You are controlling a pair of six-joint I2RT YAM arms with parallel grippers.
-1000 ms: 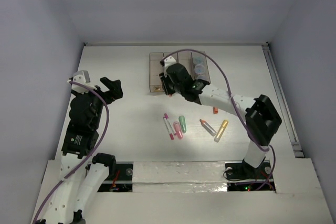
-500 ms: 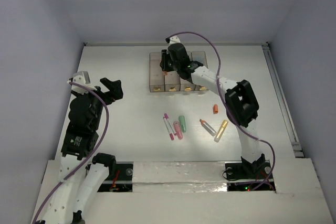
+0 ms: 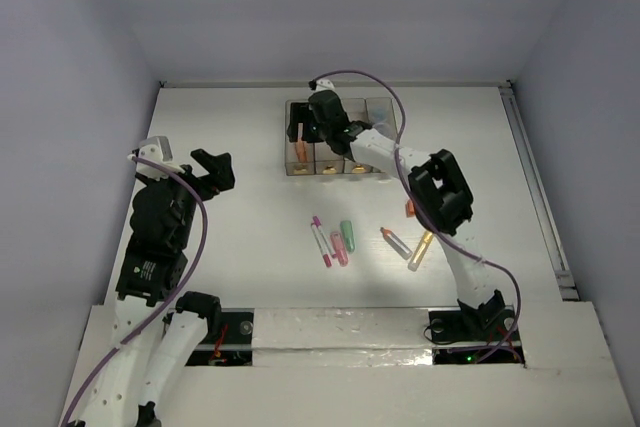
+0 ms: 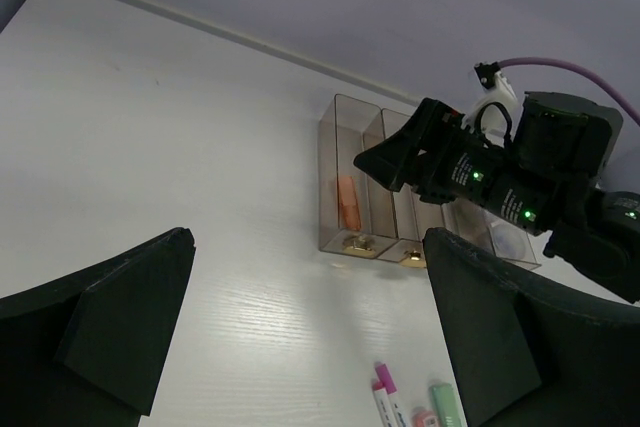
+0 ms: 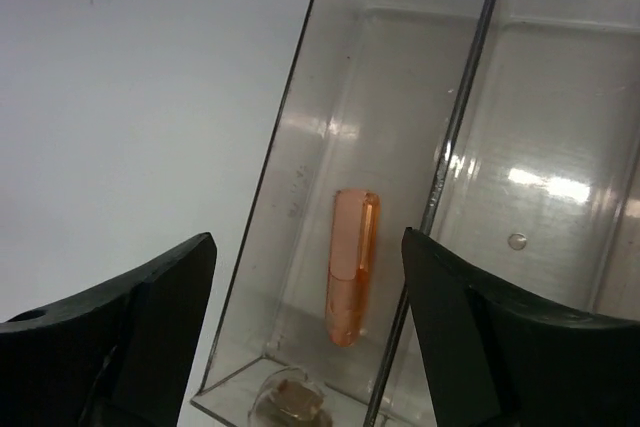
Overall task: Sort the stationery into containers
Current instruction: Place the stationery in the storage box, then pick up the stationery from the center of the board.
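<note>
The left gripper (image 3: 185, 159) is held above the left part of the white table (image 3: 230, 117). Its two dark fingers (image 4: 100, 327) stand wide apart with nothing between them, and it is well apart from all the stationery. Nearer to the bases, in the middle of the table, the loose pieces lie flat. A white-magenta stick (image 3: 320, 239), a pink stick (image 3: 338, 247) and a green stick (image 3: 347, 235) are close together, the pink one just beside the white-magenta one. To their right are a grey stick with an orange tip (image 3: 395, 242) and a gold stick (image 3: 421, 249). A short orange stick (image 3: 410, 209) is just beside the elbow of the right arm (image 3: 440, 192). At the far side stands the row of joined translucent bins (image 3: 325, 169), each with a gold knob (image 4: 353, 243) at its front. One orange stick (image 5: 352, 267) lies lengthwise on the floor of the leftmost bin, near its front end and close to the wall shared with the next bin. The right gripper (image 3: 315, 122) hangs directly above this row. Its fingers (image 5: 130, 337) are spread and empty, with the orange stick visible between them below. The bin next to it shows only reflections, and I cannot tell what the bins at the right end hold.
</note>
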